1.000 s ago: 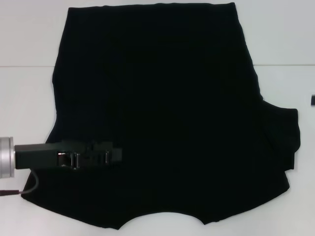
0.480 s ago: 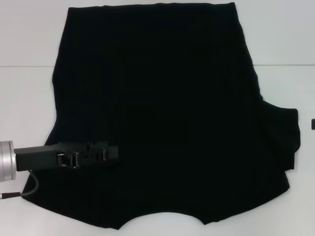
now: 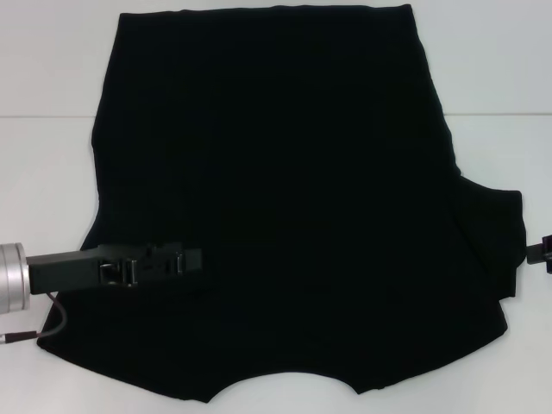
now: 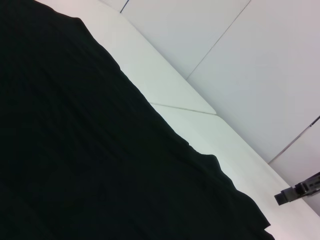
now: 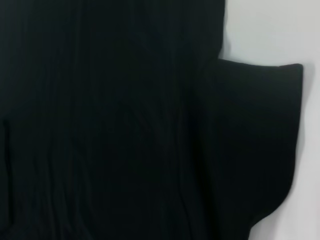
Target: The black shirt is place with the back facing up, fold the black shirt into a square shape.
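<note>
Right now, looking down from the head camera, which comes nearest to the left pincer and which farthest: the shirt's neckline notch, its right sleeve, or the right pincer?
From the left pincer, over the black shirt's left part:
1. Neckline notch, near edge, middle.
2. Right sleeve, sticking out on the right.
3. Right pincer, at the right edge, just past the sleeve.

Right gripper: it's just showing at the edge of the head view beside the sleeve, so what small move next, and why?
Probably ease the right gripper inward toward the spread sleeve of the black shirt. That sleeve lies flat on the white table, unfolded, while the left gripper is over the shirt's opposite side, where no sleeve shows.
</note>
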Controlling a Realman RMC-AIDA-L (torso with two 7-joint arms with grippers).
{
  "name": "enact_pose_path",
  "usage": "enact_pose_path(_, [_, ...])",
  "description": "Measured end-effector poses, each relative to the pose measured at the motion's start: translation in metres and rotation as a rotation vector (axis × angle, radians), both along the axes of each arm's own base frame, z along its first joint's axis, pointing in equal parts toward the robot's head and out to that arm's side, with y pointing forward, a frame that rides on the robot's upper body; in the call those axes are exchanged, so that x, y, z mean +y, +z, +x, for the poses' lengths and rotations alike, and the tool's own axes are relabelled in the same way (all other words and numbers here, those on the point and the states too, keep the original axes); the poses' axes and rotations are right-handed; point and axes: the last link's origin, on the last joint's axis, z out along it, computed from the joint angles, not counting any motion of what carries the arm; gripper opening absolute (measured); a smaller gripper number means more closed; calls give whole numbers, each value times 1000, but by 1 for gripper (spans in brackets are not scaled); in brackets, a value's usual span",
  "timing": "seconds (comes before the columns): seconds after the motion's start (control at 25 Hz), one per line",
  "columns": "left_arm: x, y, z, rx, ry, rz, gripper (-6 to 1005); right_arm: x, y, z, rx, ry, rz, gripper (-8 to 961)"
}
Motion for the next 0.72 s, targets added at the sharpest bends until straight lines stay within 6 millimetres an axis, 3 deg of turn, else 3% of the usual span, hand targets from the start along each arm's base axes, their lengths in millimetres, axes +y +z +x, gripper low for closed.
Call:
enact_pose_path(0.2, [2,-1,1,2,1,5,575,3,-9,1,-24,-25,-2,456])
enact_pose_path(0.72, [2,-2,-1,8,8,16,573,13,-32,1,-56,-43,-1,462])
